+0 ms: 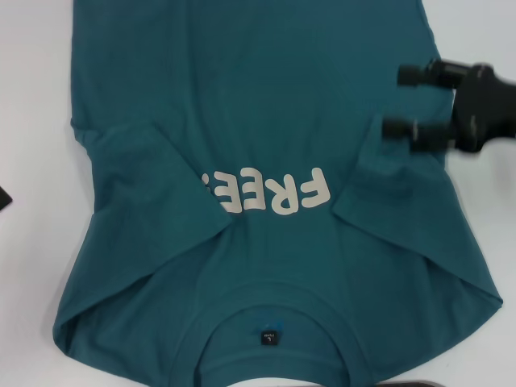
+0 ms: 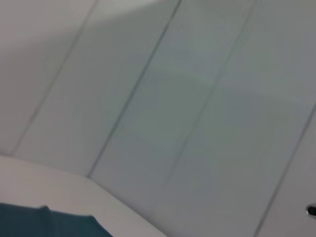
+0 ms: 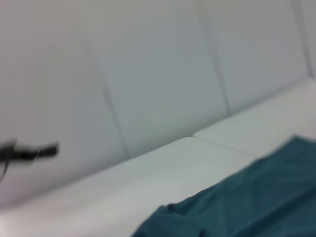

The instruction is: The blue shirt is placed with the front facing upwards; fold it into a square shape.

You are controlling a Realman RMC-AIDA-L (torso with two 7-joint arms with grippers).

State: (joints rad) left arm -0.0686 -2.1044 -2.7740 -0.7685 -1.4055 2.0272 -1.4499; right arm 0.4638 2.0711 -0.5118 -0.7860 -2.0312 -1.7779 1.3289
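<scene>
The blue shirt (image 1: 242,97) lies flat across the white table (image 1: 32,97), front up, with its collar (image 1: 270,318) and black neck label nearest me. Its cream "FREE!" print (image 1: 270,193) reads upside down. Both sleeves are folded inward onto the chest, and the left one (image 1: 145,173) covers the end of the print. My right gripper (image 1: 393,101) is open over the shirt's right side, just beyond the folded right sleeve (image 1: 403,189), with its fingers pointing left and nothing between them. An edge of the shirt shows in the right wrist view (image 3: 237,207) and in the left wrist view (image 2: 49,224). My left gripper shows only its tip at the left edge of the head view.
White table shows on both sides of the shirt. The dark tip of my left gripper sits at the left edge of the head view. Another dark shape (image 1: 435,382) lies at the bottom edge. A pale panelled wall (image 3: 148,74) stands behind the table.
</scene>
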